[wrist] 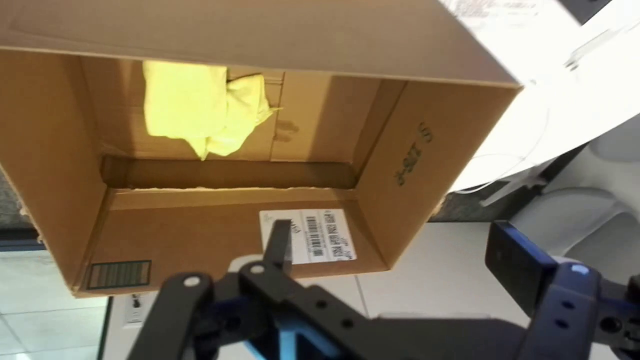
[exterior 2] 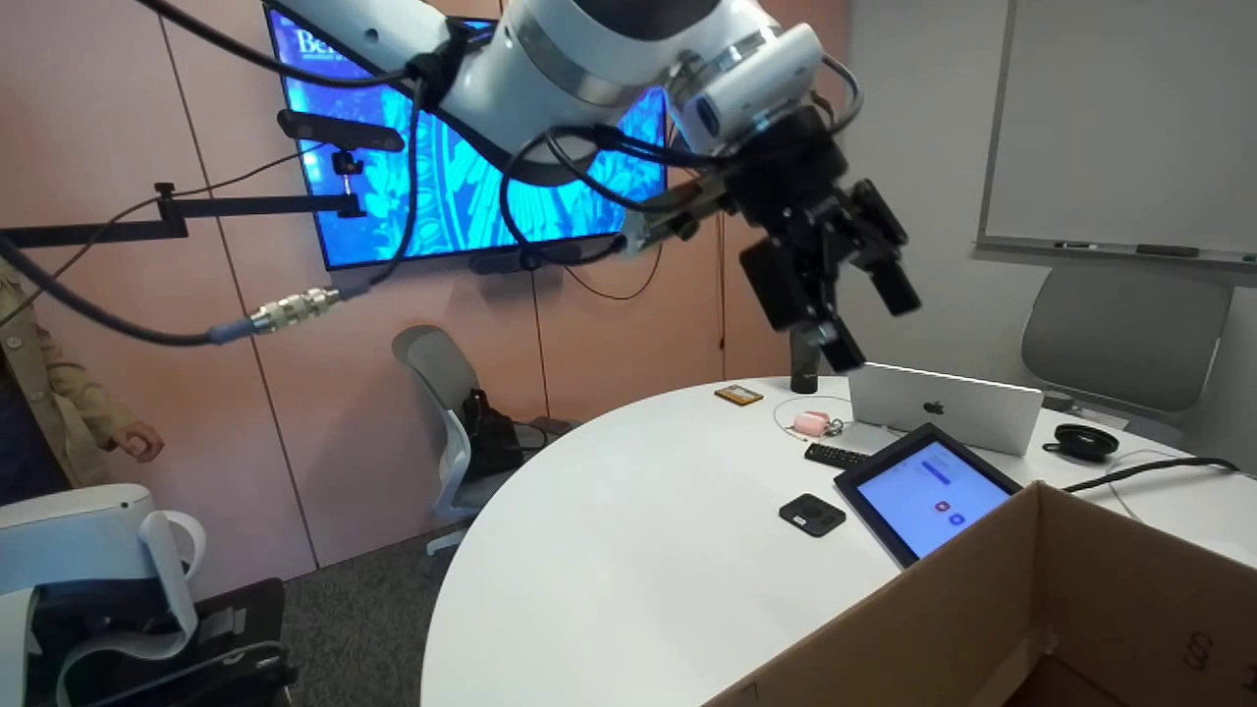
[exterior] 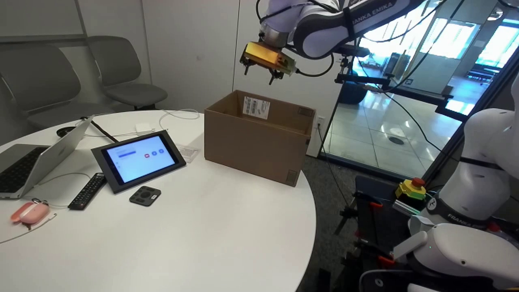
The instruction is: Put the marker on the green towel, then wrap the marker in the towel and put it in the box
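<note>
The brown cardboard box (exterior: 255, 146) stands upright and open-topped on the white table; it also shows in an exterior view (exterior 2: 913, 638). In the wrist view the box (wrist: 410, 155) shows its inside, with a white label on one wall. The yellow-green towel (wrist: 185, 102) lies folded and bunched on the box floor, a loose end to its right. No marker is visible; whether it is inside the towel cannot be told. My gripper (wrist: 392, 245) is open and empty, fingers wide apart. It hangs above the box, apart from it, in an exterior view (exterior: 258, 77).
A tablet (exterior: 140, 158) on a stand is close beside the box. A black puck-like device (exterior: 145, 196), a remote (exterior: 87, 191), a laptop (exterior: 44, 158) and a pink case (exterior: 34, 213) lie on the table (exterior: 227, 227). The box stands near the table edge.
</note>
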### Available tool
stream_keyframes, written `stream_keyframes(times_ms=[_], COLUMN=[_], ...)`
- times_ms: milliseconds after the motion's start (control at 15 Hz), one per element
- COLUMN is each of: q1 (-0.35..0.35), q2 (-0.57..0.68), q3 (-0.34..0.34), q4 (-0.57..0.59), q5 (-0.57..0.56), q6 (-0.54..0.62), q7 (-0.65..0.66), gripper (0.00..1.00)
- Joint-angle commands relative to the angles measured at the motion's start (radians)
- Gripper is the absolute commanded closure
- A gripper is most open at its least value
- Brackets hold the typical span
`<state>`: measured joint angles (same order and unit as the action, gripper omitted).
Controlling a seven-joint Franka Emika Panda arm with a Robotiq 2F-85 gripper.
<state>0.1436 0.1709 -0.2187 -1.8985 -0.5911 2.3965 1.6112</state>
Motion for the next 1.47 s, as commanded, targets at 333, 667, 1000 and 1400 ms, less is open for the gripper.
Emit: stream_keyframes(times_ms=[333, 667, 1000, 1400], q1=[0.017, 0.039, 0.044, 0.024], q2=[-0.313, -0.384, -0.419, -0.423], q3=[0.278, 0.352, 0.382, 0.407], q4=[-0.186, -0.171, -0.098, -0.027], q5=[0.107, 0.393, 0.591, 0.583], q6=[-0.043, -0.178, -0.456, -0.714], q7=[-0.317, -0.652, -0.922, -1.076], gripper=[0.00, 0.00, 0.00, 0.00])
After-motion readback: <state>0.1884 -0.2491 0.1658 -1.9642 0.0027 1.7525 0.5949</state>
